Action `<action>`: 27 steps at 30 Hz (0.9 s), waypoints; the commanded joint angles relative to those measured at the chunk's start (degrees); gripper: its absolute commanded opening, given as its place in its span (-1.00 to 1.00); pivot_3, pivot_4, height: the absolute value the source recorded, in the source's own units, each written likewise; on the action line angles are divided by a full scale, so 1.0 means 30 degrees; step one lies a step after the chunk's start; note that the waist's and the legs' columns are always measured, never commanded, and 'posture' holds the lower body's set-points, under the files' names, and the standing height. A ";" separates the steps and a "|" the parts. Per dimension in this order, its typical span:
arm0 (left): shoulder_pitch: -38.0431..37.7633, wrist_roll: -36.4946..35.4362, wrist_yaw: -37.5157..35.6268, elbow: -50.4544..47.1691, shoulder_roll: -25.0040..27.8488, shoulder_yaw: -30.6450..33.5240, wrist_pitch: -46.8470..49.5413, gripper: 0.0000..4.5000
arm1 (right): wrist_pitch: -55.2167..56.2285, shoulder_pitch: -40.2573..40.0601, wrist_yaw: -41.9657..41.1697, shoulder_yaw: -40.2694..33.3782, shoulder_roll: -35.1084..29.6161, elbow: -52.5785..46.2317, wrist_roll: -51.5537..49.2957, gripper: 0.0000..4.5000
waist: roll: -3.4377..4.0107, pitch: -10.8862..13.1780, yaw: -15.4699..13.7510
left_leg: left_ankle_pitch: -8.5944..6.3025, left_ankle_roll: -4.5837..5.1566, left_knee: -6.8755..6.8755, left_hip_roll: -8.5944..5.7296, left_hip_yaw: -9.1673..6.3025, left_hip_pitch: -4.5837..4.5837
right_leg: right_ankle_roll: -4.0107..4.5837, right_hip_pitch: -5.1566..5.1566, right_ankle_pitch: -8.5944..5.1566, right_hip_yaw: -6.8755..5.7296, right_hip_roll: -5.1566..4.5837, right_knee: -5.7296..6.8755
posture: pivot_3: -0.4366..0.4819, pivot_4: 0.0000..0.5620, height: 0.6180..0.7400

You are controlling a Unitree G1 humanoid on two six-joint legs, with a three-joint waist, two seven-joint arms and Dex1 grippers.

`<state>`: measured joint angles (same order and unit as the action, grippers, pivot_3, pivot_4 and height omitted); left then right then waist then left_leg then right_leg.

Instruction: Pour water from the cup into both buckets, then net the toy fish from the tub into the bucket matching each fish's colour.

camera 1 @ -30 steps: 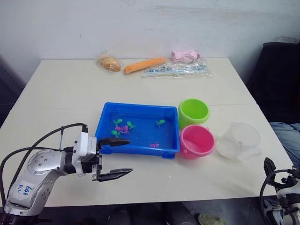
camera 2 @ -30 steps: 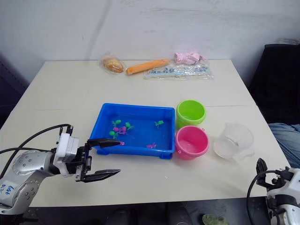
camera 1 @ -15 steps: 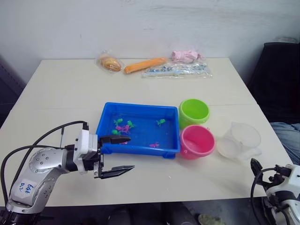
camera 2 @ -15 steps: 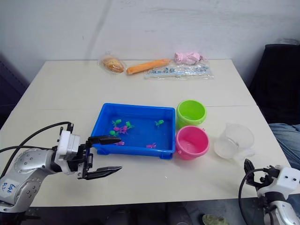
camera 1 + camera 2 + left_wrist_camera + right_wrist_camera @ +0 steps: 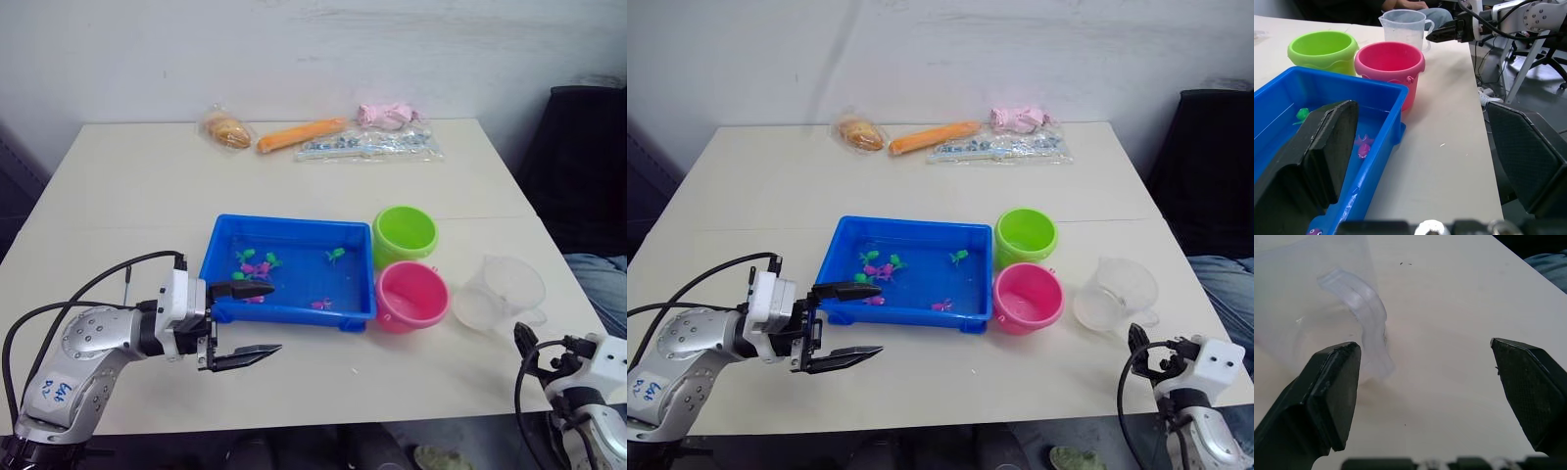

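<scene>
The blue tub (image 5: 284,224) sits mid-table with several tiny pink and green toy fish (image 5: 257,269) in water. To its right stand the lime green bucket (image 5: 405,233) and, nearer me, the pink bucket (image 5: 412,294). The clear cup (image 5: 500,294) stands right of the pink bucket, its handle (image 5: 1369,316) facing my right gripper. My left gripper (image 5: 272,319) is open at the tub's near left corner, one finger (image 5: 1317,147) over the rim. My right gripper (image 5: 539,343) is open just short of the cup, at the table's front right edge.
Along the far edge lie a bagged bun (image 5: 228,130), an orange carrot-like piece (image 5: 302,135), a pink item (image 5: 385,116) and a clear packet (image 5: 370,147). A dark chair (image 5: 578,166) and blue cloth (image 5: 600,279) are off the table's right side.
My right gripper has moved in from the bottom right corner and come closer to the cup. The left gripper has edged slightly toward the tub.
</scene>
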<state>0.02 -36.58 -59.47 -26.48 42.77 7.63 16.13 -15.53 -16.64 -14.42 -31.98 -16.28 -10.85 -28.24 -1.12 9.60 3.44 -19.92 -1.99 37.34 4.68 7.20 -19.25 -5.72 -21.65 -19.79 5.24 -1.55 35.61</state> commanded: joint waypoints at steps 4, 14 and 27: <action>0.0357 0.0242 -0.0067 -0.0173 -0.0122 0.0070 -0.0377 0.99 | 0.0670 0.0710 0.0746 -0.0669 -0.0368 0.0539 0.0495 1.00 | 0.0004 0.0003 0.0005 | 0.0003 -0.0003 0.0006 -0.0003 0.0009 0.0000 | -0.0003 -0.0002 0.0001 -0.0002 0.0008 0.0002 | -0.05 -0.47 1.00; 0.0578 0.0620 0.0360 -0.0212 -0.0607 -0.0098 -0.0410 0.99 | 0.0647 0.1782 0.2089 -0.0583 0.0228 0.1200 0.0473 1.00 | 0.0011 0.0007 0.0011 | 0.0005 -0.0005 0.0005 -0.0005 0.0029 0.0003 | -0.0015 -0.0008 0.0007 0.0001 0.0010 0.0002 | -0.05 -0.47 1.00; 0.0835 0.0896 0.0504 -0.0068 -0.0985 -0.0316 -0.0463 0.99 | 0.1132 0.3557 0.1311 -0.0429 -0.0253 0.2993 -0.0069 1.00 | 0.0046 0.0029 0.0137 | 0.0009 -0.0010 0.0000 0.0000 0.0084 0.0005 | -0.0030 -0.0035 0.0015 0.0006 0.0023 0.0004 | -0.05 -0.47 1.00</action>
<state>1.98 -33.99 -58.26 -26.14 40.03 6.65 15.64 -13.74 -6.22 -9.40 -32.26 -15.79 -1.43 -28.18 -0.98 9.69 3.85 -19.89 -2.02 37.34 4.67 7.48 -19.23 -5.81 -21.76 -19.74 5.26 -1.47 35.62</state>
